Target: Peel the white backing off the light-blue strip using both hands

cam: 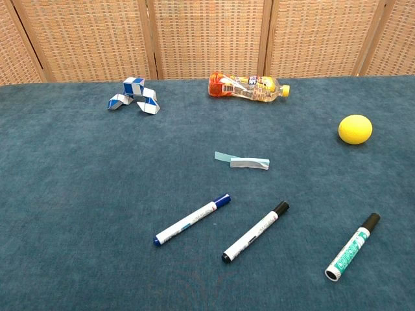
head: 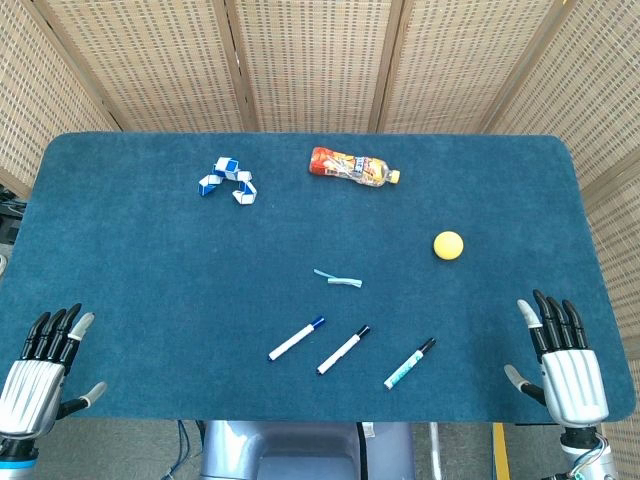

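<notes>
The light-blue strip (head: 337,279) lies flat on the blue table near its middle; in the chest view the strip (cam: 241,160) shows a pale grey-white backing piece at its right end. My left hand (head: 40,370) hovers at the table's near left corner, fingers apart and holding nothing. My right hand (head: 563,360) hovers at the near right corner, fingers also spread and empty. Both hands are far from the strip and do not appear in the chest view.
Three markers lie in front of the strip: blue-capped (head: 296,339), black-capped (head: 343,350), and green-labelled (head: 409,363). A yellow ball (head: 448,245) sits to the right. An orange bottle (head: 353,167) and a blue-white twist puzzle (head: 228,180) lie at the back.
</notes>
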You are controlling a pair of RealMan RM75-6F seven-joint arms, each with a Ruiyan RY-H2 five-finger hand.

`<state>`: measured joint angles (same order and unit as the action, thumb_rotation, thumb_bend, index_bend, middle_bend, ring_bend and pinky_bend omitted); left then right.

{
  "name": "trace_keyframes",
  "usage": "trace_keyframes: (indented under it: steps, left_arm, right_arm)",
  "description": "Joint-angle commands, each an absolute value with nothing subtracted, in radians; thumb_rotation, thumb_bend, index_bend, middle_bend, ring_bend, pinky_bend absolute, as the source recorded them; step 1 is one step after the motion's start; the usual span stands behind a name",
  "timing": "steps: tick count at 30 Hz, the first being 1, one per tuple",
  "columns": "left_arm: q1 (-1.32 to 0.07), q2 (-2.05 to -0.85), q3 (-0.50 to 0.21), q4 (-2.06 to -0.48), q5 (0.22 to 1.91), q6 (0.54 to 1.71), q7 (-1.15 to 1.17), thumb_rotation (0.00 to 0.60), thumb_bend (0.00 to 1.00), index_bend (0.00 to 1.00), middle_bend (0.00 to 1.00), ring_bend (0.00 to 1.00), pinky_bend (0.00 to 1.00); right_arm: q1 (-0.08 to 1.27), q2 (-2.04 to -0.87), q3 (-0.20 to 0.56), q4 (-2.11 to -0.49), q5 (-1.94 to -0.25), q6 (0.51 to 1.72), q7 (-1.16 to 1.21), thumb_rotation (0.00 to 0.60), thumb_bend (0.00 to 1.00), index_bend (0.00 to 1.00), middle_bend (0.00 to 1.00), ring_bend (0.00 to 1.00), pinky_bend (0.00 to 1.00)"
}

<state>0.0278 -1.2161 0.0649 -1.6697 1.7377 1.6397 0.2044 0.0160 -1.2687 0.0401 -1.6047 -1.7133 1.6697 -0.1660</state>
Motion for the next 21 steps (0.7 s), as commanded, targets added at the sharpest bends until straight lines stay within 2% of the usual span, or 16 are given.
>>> trace_keyframes:
  steps: [1, 8, 13, 21]
  left_arm:
    - [0.028, -1.215, 0.065, -1.668, 1.739, 1.641, 0.201, 0.600, 0.00, 0.00, 0.00, 0.00, 0.00]
    - [0.026, -1.217, 0.064, -1.664, 1.741, 1.637, 0.203, 0.600, 0.00, 0.00, 0.00, 0.00, 0.00]
    - [0.023, -1.224, 0.054, -1.651, 1.748, 1.648, 0.199, 0.600, 0.00, 0.00, 0.00, 0.00, 0.00]
    - [0.010, -1.246, 0.035, -1.643, 1.720, 1.621, 0.229, 0.600, 0.00, 0.00, 0.00, 0.00, 0.00]
  right_arm:
    - [0.016, -1.268, 0.039, -1.605, -1.716, 1.671, -0.166, 0.600, 0.00, 0.00, 0.00, 0.00, 0.00]
    - [0.024, -1.271, 0.033, -1.606, -1.719, 1.651, -0.171, 0.600, 0.00, 0.00, 0.00, 0.00, 0.00]
    - [0.070, -1.263, 0.049, -1.654, -1.725, 1.584, -0.228, 0.600, 0.00, 0.01, 0.00, 0.00, 0.00]
    - [0.261, -1.227, 0.149, -1.834, -1.698, 1.348, -0.282, 0.600, 0.00, 0.20, 0.00, 0.00, 0.00]
